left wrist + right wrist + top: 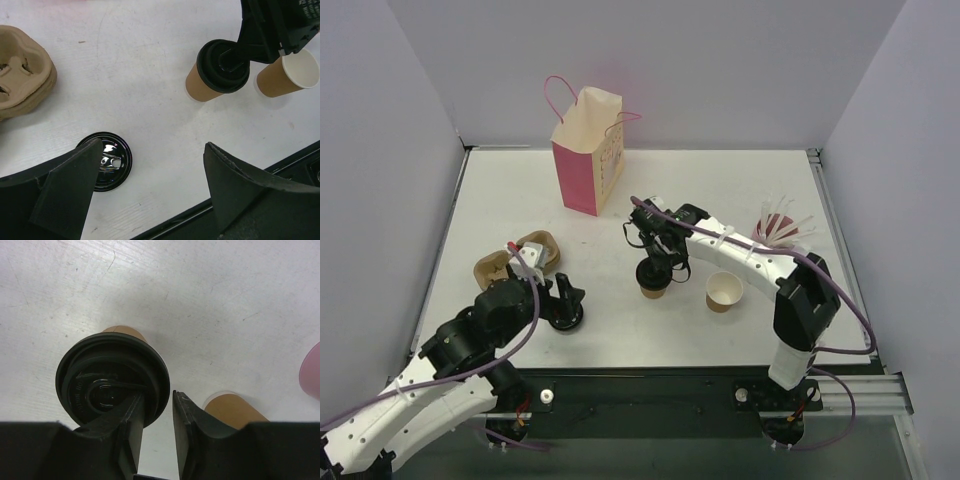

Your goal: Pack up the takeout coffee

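The takeout coffee (653,281), a brown cup with a black lid, stands mid-table; it also shows in the left wrist view (215,70) and the right wrist view (110,375). My right gripper (656,262) hangs right over it, jaws slightly apart (159,395). One finger lies over the lid's top, the other just outside its rim, with a thin gap showing. My left gripper (568,298) is open wide (150,145) above a loose black lid (111,162) on the table. The pink-and-cream paper bag (588,150) stands upright at the back.
A brown cup without a lid (724,291) stands just right of the coffee. Stacked pulp cup carriers (515,260) lie at the left. A pink holder with straws (780,225) sits at the right. The table's front edge is close under my left gripper.
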`<state>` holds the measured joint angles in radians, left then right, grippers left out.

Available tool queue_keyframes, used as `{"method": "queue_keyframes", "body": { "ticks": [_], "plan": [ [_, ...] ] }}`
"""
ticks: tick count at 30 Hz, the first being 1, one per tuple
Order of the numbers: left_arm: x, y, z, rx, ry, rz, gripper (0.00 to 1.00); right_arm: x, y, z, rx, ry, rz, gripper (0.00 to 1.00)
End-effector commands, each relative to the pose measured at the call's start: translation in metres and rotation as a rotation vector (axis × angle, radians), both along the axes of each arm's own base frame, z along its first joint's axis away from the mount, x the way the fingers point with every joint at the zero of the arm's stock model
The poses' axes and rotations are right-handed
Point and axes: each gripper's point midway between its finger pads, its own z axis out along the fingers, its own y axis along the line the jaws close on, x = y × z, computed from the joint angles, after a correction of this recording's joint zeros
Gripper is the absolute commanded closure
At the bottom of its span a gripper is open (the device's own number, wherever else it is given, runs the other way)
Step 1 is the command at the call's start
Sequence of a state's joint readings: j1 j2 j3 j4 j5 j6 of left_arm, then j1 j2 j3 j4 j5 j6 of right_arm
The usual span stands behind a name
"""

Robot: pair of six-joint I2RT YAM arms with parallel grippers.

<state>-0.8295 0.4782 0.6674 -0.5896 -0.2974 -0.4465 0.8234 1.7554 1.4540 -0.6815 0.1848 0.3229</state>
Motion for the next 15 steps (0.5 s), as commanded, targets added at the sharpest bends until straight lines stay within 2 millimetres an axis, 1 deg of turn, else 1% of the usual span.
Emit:
{"method": "queue_keyframes", "body": {
  "ticks": [1, 3, 4, 6, 7, 8, 9, 10, 11, 12, 13, 14, 15],
  "plan": [
    [0.011, -0.018, 0.021, -0.049, 0.016, 0.002, 0.09, -0.004, -0.005, 0.036, 0.087, -0.045, -0.019, 0.69],
    [0.016, -0.028, 0.027, -0.078, 0.014, -0.008, 0.09, -0.004, -0.005, 0.044, 0.123, -0.048, -0.016, 0.66],
    [0.020, -0.035, 0.021, -0.070, 0.037, -0.009, 0.10, -0.005, -0.004, 0.050, 0.154, -0.054, -0.013, 0.64],
    [0.027, -0.047, 0.022, -0.084, 0.038, -0.020, 0.11, -0.004, -0.006, 0.052, 0.176, -0.058, -0.020, 0.63],
    [0.031, -0.055, 0.012, -0.064, 0.068, -0.033, 0.12, -0.006, -0.003, 0.052, 0.207, -0.049, -0.013, 0.62],
    [0.037, -0.062, 0.013, -0.074, 0.069, -0.035, 0.13, -0.005, -0.004, 0.050, 0.217, -0.041, -0.015, 0.62],
    [0.040, -0.068, 0.009, -0.073, 0.082, -0.043, 0.14, -0.002, -0.007, 0.048, 0.223, -0.036, -0.028, 0.62],
    [0.047, -0.075, 0.001, -0.065, 0.112, -0.039, 0.15, 0.001, -0.007, 0.047, 0.235, -0.040, -0.033, 0.62],
    [0.050, -0.086, 0.004, -0.093, 0.116, -0.069, 0.17, -0.002, -0.007, 0.040, 0.249, -0.012, -0.023, 0.63],
    [0.053, -0.092, 0.003, -0.108, 0.126, -0.083, 0.18, 0.003, -0.005, 0.038, 0.289, -0.007, -0.021, 0.63],
    [0.059, -0.100, -0.005, -0.116, 0.159, -0.090, 0.20, 0.001, -0.005, 0.035, 0.304, 0.009, -0.017, 0.64],
    [0.064, -0.109, 0.000, -0.165, 0.163, -0.125, 0.21, -0.002, -0.004, 0.030, 0.318, 0.030, -0.008, 0.66],
    [0.071, -0.110, -0.002, -0.178, 0.172, -0.117, 0.24, 0.000, -0.004, 0.029, 0.330, 0.027, -0.009, 0.66]
  ]
}}
